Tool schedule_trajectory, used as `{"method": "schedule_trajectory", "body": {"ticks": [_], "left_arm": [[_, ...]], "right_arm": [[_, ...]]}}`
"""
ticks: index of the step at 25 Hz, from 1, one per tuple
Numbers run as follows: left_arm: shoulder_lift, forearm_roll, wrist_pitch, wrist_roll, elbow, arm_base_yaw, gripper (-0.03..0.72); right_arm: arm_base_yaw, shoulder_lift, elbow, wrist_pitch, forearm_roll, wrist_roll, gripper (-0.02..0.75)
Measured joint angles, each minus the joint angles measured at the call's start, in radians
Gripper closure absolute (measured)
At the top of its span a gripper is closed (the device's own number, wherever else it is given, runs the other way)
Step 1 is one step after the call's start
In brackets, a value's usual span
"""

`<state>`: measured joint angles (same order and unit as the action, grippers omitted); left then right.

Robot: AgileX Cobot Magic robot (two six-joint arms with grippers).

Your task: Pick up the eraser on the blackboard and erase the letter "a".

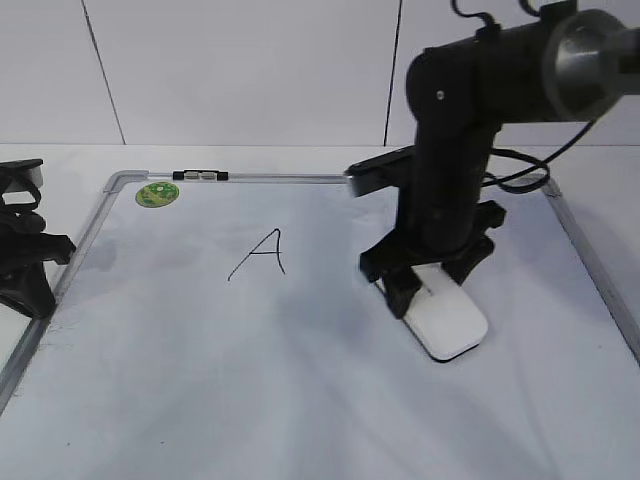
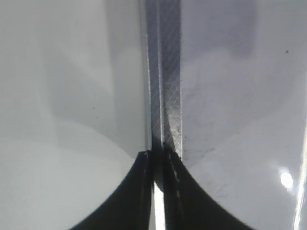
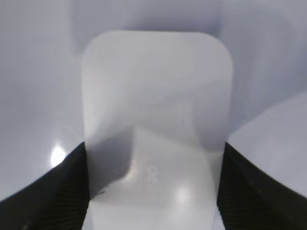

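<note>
Lying flat on the blackboard (image 1: pixel 300 380), right of the capital "A" (image 1: pixel 262 254), the eraser (image 1: pixel 447 320) sits clamped between the right pincer (image 1: pixel 432 287) fingers; its far end is hidden. Grey print unreadable. No lowercase "a" can be made out. Left pincer (image 2: pixel 158 158) closed, empty, over the frame's left edge. Green sticker (image 1: pixel 157 194) illegible.

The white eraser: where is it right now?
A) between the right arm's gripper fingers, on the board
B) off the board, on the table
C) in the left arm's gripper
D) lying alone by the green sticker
A: the right gripper straddles the eraser, a finger along each side in the right wrist view, on the blackboard right of the drawn letter.
</note>
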<state>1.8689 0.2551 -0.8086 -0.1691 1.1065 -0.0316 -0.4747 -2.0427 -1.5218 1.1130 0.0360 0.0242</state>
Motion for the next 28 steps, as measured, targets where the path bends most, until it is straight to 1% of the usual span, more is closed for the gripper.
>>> {"method": "schedule_trajectory", "body": {"ticks": [4, 6, 9, 12, 19, 21, 24, 28], "left_arm": [[0.000, 0.001, 0.000, 0.000, 0.000, 0.000, 0.662], [0.000, 0.001, 0.000, 0.000, 0.000, 0.000, 0.662], [0.000, 0.001, 0.000, 0.000, 0.000, 0.000, 0.662], [0.000, 0.002, 0.000, 0.000, 0.000, 0.000, 0.662], [0.000, 0.002, 0.000, 0.000, 0.000, 0.000, 0.661], [0.000, 0.002, 0.000, 0.000, 0.000, 0.000, 0.661], [0.000, 0.002, 0.000, 0.000, 0.000, 0.000, 0.661], [0.000, 0.002, 0.000, 0.000, 0.000, 0.000, 0.661]], "right_arm": [[-0.099, -0.002, 0.000, 0.000, -0.013, -0.013, 0.170], [-0.119, -0.002, 0.000, 0.000, -0.016, -0.016, 0.170], [-0.117, -0.003, 0.000, 0.000, -0.008, -0.006, 0.170], [-0.085, -0.003, 0.000, 0.000, 0.039, 0.027, 0.170], [0.084, -0.003, -0.002, 0.000, 0.063, 0.049, 0.170], [0.119, -0.003, -0.002, 0.000, 0.063, 0.049, 0.171], [0.144, 0.005, -0.001, 0.000, 0.063, 0.049, 0.171], [0.144, 0.060, 0.006, 0.016, 0.059, 0.049, 0.171]]}}
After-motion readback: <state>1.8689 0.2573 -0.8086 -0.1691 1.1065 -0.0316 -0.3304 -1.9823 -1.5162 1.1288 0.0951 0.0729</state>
